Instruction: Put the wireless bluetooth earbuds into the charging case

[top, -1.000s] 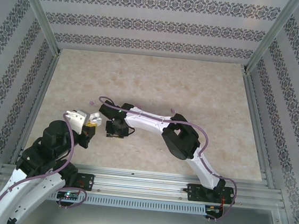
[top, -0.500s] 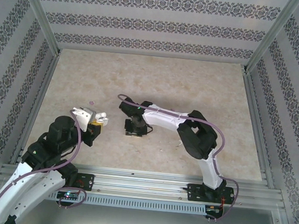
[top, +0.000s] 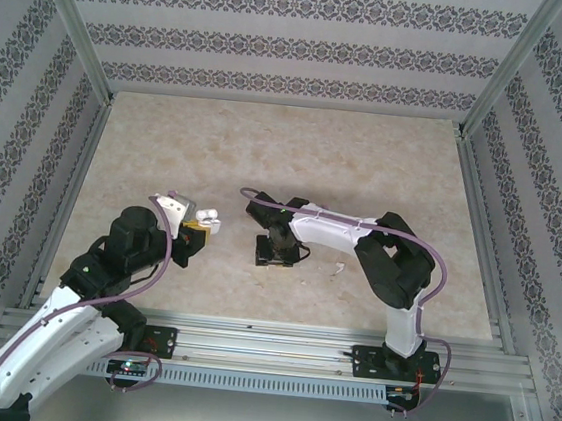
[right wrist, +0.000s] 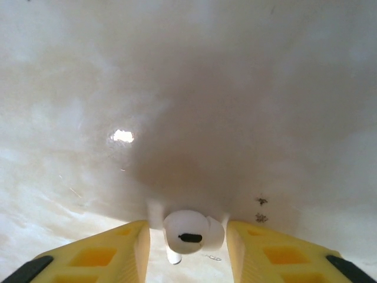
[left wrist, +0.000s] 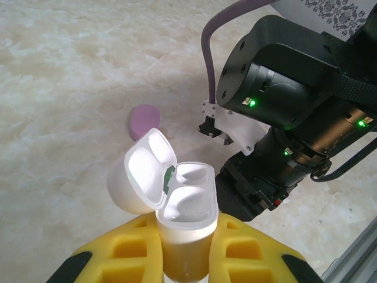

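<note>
Both wells of the charging case (left wrist: pixel 187 203) look bare, its lid (left wrist: pixel 144 171) swung back, and the left gripper (left wrist: pixel 185 250) is clenched on its body. One earbud (right wrist: pixel 193 234) sits between the parted fingers of the right gripper (right wrist: pixel 187 247), seemingly not yet pinched. Judging by this, both insertions remain.

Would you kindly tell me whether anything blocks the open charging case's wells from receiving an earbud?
Nothing visible does: the charging case, clamped in the left end effector, has its lid swung back and both wells look empty.
</note>
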`<state>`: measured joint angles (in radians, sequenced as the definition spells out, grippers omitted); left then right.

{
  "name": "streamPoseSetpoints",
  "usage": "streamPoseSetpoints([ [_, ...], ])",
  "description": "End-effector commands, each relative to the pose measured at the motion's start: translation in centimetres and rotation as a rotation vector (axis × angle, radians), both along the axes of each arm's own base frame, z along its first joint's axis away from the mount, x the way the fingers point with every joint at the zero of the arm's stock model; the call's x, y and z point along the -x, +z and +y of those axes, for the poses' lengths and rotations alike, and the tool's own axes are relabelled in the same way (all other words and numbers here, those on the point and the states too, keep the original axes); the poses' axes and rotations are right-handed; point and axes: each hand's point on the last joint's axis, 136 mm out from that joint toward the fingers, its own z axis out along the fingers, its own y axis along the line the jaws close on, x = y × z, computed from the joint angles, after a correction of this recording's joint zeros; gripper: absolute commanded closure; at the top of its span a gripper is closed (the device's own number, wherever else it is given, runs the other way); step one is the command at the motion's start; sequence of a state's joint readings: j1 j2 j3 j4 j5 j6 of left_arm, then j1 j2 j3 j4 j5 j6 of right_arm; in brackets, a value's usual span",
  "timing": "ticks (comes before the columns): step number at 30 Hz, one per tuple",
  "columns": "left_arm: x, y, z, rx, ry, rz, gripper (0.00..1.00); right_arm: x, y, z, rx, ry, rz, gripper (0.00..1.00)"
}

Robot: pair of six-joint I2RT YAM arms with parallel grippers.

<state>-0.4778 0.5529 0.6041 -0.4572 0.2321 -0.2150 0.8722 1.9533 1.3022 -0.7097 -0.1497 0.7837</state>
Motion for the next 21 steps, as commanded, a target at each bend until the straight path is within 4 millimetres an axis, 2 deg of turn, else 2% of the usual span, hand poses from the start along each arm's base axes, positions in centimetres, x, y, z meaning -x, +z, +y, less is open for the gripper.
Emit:
streamPoseSetpoints([
  [1, -0.3, 1.6, -0.6, 0.052, -0.01, -0.046, 1.0, 0.4, 0.2, -1.9, 0.06, 0.003, 0.02, 0.56],
  [9, -0.4, 1.5, -0.6, 0.061, -0.004, -0.041, 1.0, -0.5, 1.5, -1.7, 0.033, -0.046, 0.002, 0.55],
  [21, -0.2, 0.9, -0.6, 0.049, -0.012, -0.038, 1.0, -1.1, 0.8, 0.2, -0.052, -0.123, 0.023, 0.56],
])
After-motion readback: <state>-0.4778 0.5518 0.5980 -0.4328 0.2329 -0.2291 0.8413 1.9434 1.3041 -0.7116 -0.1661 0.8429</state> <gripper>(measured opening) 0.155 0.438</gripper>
